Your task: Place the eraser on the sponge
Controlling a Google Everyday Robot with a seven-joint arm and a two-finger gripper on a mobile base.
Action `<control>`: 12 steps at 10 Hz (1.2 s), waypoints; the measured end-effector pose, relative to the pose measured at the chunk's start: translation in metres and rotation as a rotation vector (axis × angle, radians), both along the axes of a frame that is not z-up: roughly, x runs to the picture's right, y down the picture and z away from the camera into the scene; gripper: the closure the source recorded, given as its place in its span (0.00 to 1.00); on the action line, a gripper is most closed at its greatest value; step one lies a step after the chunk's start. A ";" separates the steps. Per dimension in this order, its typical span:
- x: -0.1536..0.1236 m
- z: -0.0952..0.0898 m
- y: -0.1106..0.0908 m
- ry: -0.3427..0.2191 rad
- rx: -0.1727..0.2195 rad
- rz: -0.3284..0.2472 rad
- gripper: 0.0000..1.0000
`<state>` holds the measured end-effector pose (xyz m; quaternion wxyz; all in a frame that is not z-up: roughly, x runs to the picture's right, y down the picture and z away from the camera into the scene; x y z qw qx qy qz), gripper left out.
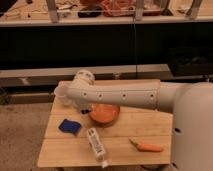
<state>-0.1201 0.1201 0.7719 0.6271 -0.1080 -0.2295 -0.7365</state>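
Observation:
The sponge [68, 126], a blue pad, lies flat on the left side of the wooden table [150, 131]. A white oblong object with dark markings, which I take for the eraser [95, 143], lies on the table just right of and nearer than the sponge, not touching it. My white arm [120, 95] reaches from the right across the back of the table. My gripper [75, 103] is at the arm's left end, just left of the bowl, behind and a little right of the sponge, its dark fingertips in view below the forearm. It is well away from the eraser.
An orange bowl [104, 114] sits mid-table under the arm. A pale cup [60, 92] stands at the back left, partly covered by the arm. A carrot [145, 147] lies front right. Dark shelving [100, 45] runs behind the table.

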 end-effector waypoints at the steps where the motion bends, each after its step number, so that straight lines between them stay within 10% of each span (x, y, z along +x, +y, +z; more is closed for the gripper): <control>1: -0.003 0.001 0.003 -0.007 -0.001 -0.004 0.96; 12: -0.022 0.017 0.038 -0.092 -0.023 -0.097 0.96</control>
